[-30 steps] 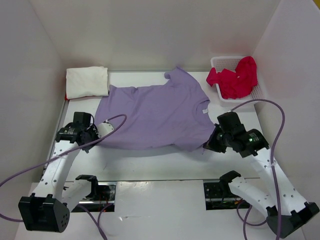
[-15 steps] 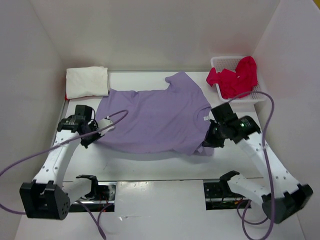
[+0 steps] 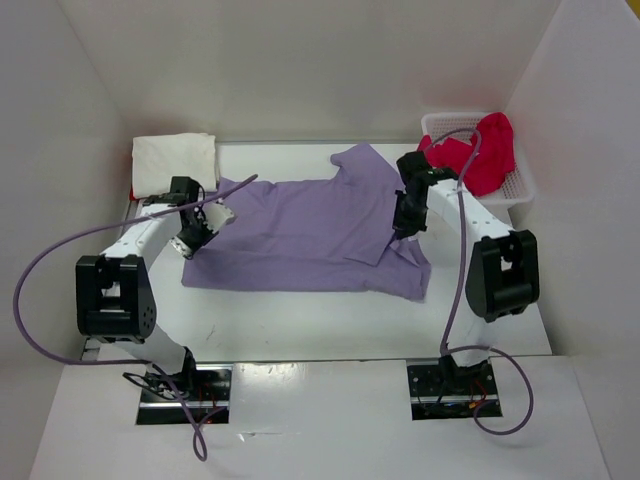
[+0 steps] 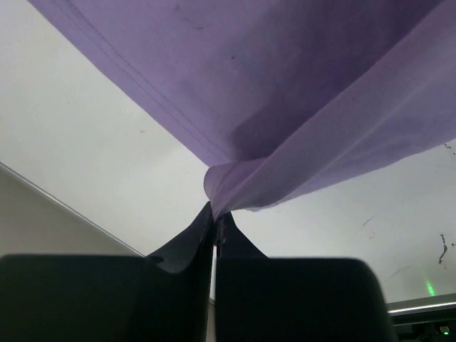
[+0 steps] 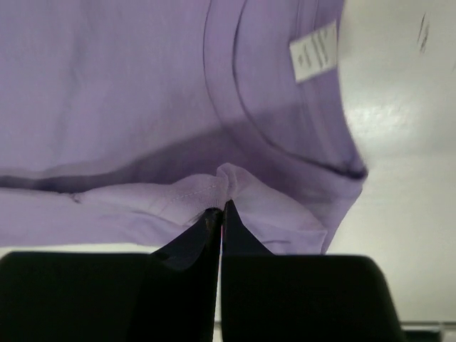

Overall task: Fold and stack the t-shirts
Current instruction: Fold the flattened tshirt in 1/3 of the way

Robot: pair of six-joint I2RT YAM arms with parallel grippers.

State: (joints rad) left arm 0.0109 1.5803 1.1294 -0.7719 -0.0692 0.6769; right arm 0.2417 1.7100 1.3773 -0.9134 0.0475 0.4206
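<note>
A lavender purple t-shirt (image 3: 300, 225) lies spread across the table middle, its near part doubled over toward the back. My left gripper (image 3: 208, 213) is shut on its left edge; in the left wrist view the bunched cloth (image 4: 235, 182) sits pinched at the left gripper (image 4: 216, 212). My right gripper (image 3: 400, 225) is shut on a fold at the right side; the right wrist view shows the right gripper (image 5: 220, 209) pinching cloth beneath the collar and label (image 5: 313, 51). A folded off-white t-shirt (image 3: 174, 163) lies at back left. A red t-shirt (image 3: 478, 155) fills the basket.
A white mesh basket (image 3: 522, 185) stands at the back right against the wall. White walls close in the table on the left, back and right. Purple cables loop from both arms over the table's sides.
Both grippers have carried the shirt's near edge away from the front toward the back, folding the shirt over itself. Both arms now stretch far out over the table.
</note>
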